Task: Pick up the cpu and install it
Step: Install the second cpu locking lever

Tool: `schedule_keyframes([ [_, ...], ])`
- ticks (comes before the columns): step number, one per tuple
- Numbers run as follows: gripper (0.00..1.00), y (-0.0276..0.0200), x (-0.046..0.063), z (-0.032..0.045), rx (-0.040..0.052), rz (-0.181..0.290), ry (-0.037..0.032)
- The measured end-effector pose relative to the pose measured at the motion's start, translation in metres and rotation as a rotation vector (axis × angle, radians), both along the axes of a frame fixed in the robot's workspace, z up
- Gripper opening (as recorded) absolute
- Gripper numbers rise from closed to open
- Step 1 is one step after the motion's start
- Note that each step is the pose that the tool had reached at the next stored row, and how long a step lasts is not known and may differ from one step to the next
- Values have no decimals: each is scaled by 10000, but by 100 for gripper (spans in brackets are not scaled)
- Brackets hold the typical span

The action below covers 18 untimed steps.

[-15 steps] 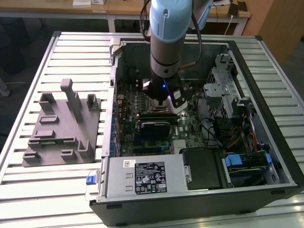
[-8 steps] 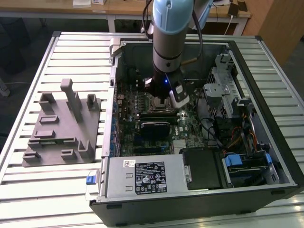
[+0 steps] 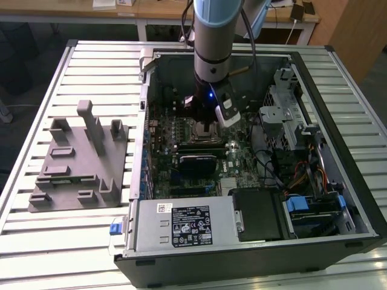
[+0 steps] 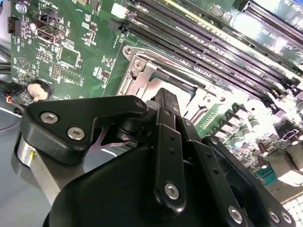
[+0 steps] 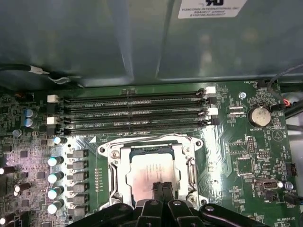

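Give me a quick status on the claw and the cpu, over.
Claw low over the metal-framed socket in the open computer case. Pale silver square cpu lies flat in the socket, claw tips at its edge. Nothing in the way.

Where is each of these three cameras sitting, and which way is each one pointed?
Exterior view: off the arm, above the table, looking down into the open computer case; the arm's lower section reaches to the motherboard.
First wrist view: on the arm, looking down at the cpu lying in the socket frame; the end effector hangs just over it.
Second wrist view: on the arm, behind the end effector's black linkage, looking across the board.
Both wrist views share the socket frame and memory slots.
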State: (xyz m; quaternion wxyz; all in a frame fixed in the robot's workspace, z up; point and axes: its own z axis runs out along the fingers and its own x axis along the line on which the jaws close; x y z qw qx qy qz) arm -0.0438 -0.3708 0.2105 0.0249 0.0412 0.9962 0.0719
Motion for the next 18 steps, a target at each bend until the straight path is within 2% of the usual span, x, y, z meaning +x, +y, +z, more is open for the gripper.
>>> schedule_keyframes([
  [2, 11, 40, 0, 0, -65, 0, 0],
  [5, 11, 86, -1, 0, -74, -1, 0],
  [11, 11, 102, -3, 14, -107, -1, 0],
  [14, 11, 108, -3, 49, -195, -1, -2],
  [18, 11, 117, -3, 92, -384, -4, -9],
])
